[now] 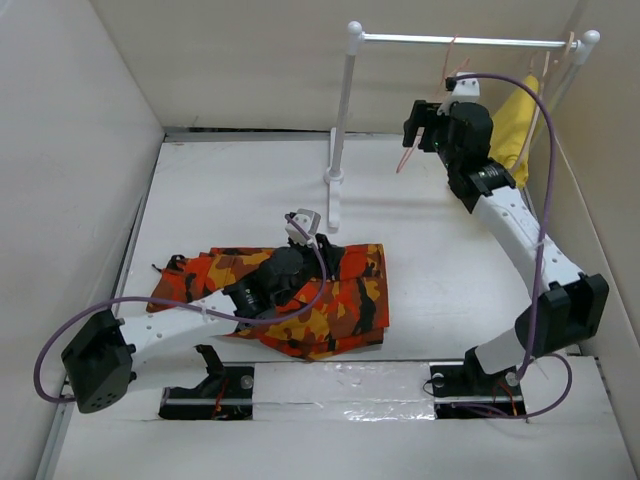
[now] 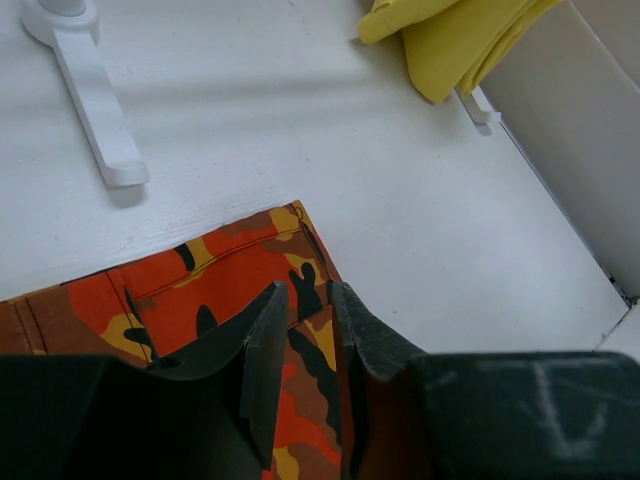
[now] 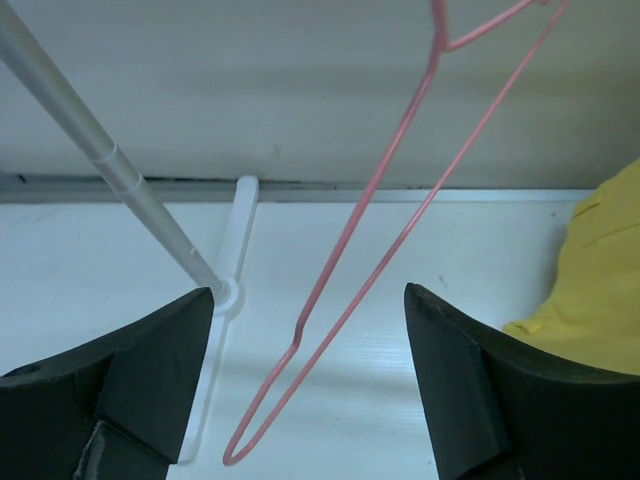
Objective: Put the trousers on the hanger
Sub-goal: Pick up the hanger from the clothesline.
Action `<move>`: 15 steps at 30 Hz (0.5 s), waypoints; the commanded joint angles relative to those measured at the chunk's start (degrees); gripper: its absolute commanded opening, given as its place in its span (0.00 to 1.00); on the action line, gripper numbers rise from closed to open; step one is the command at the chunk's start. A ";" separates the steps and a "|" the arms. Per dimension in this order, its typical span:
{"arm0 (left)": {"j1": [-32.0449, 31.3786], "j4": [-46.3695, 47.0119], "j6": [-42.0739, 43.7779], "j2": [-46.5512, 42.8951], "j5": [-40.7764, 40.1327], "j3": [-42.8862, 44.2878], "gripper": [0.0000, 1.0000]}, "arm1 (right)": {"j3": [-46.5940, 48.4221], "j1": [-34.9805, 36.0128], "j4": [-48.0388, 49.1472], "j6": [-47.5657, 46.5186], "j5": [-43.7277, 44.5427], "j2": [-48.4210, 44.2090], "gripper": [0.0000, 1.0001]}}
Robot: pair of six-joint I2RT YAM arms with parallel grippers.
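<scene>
The camouflage trousers (image 1: 330,305) lie folded flat on the table in front of my arms. My left gripper (image 1: 330,250) is above their far edge, its fingers nearly together with nothing held between them. The pink wire hanger (image 1: 403,163) hangs from the rail at the back right. My right gripper (image 1: 412,120) is raised beside it and open. In the right wrist view the hanger (image 3: 299,333) dangles ahead of the gripper (image 3: 310,330), touching neither finger.
A white rack stands at the back, with its rail (image 1: 460,42), post (image 1: 345,110) and foot (image 2: 95,100). A yellow garment (image 1: 515,125) hangs at the rail's right end, close to the right wall. White walls enclose the table.
</scene>
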 commanded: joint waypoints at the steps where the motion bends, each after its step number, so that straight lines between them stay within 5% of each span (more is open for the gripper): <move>1: 0.30 2.39 0.29 -0.43 1.94 0.66 0.22 | 2.75 -1.67 2.98 1.47 -3.71 0.50 0.79; 8: 0.30 1.77 0.47 1.42 1.85 1.54 0.23 | -2.78 -6.41 11.75 6.40 -10.90 4.02 0.55; 9: 0.30 1.86 0.47 1.60 1.59 1.53 0.23 | -3.23 -7.03 12.47 6.92 -12.83 4.45 0.34; 10: 0.30 1.69 0.47 1.77 1.59 1.62 0.23 | -3.75 -7.56 13.34 7.80 -14.41 4.98 0.29; 15: 0.30 1.77 0.65 2.21 1.68 1.80 0.23 | -4.73 -10.28 16.17 9.12 -19.78 6.30 0.45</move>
